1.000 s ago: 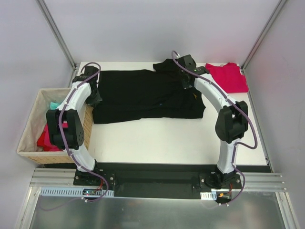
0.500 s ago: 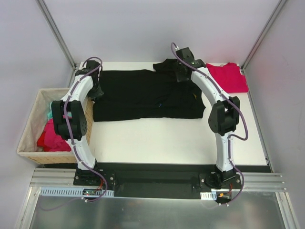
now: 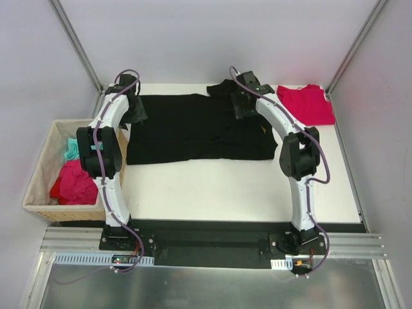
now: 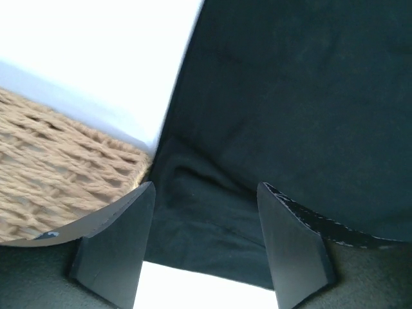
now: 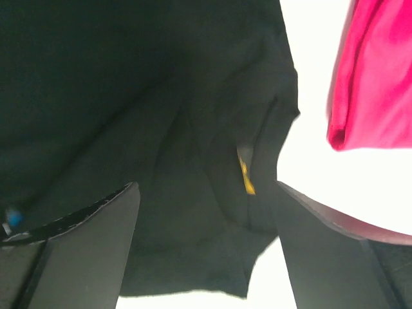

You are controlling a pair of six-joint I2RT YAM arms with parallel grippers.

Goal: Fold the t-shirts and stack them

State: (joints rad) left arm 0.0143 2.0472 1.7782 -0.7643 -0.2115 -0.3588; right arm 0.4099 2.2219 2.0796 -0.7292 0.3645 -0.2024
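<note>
Top view: black t-shirt (image 3: 193, 132) spread long-axis left-right on far bench (image 3: 225, 193), left pincer (image 3: 135, 109) over its far-left corner, right pincer (image 3: 241, 106) over far-right, red t-shirt (image 3: 309, 104) just beside; left wrist: jaws apart, empty, black cloth directly below; right wrist: wide, empty, likewise.

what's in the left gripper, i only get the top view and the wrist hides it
observer: nothing. In the left wrist view the left gripper is open, with only the black shirt lying below it.
operator: and the right one
observer: The right gripper is open and empty too, over that same shirt.
operator: any label under it
observer: Yes, a small yellow tag sits by a curved hem that looks like the collar.
</note>
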